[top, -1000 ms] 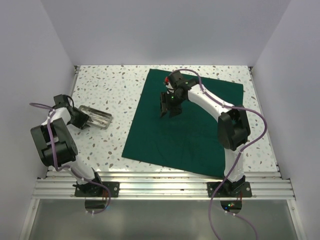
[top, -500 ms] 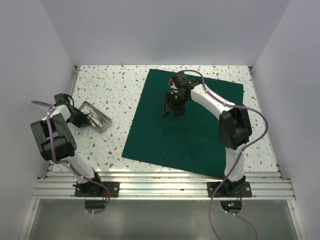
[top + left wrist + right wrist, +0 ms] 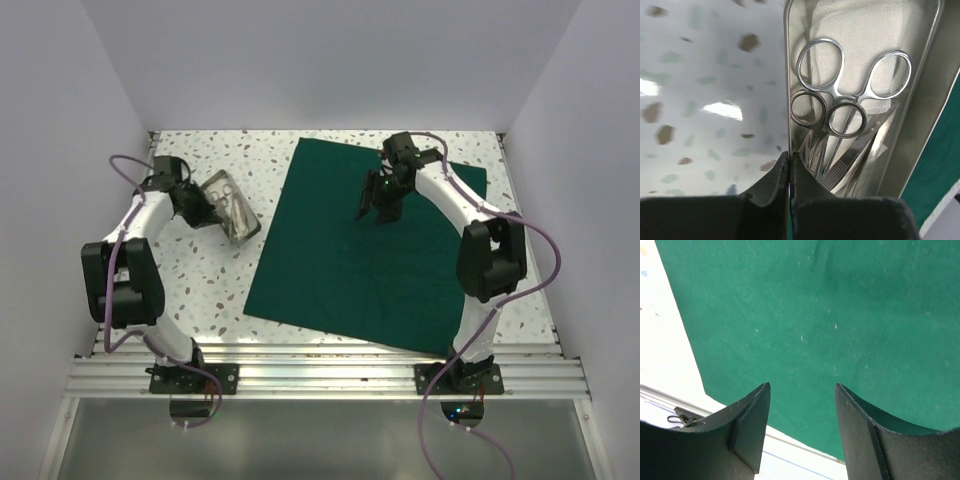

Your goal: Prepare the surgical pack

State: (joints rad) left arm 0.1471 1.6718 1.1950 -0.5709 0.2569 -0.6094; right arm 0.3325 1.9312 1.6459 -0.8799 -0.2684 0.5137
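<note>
Left gripper (image 3: 790, 165) jaws are clamping a small shiny metal tray (image 3: 921, 114); right gripper (image 3: 802, 388) jaws are hanging wide over a dark green cloth drape (image 3: 840, 315).

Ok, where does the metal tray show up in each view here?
Top external: the metal tray sits left of centre, just off the left edge of the green drape, with the left gripper on its rim.
Left wrist: it fills the upper right, with scissors and gauze inside.
Right wrist: not in it.
Shared landmark: the green drape, visible in all three views.
</note>
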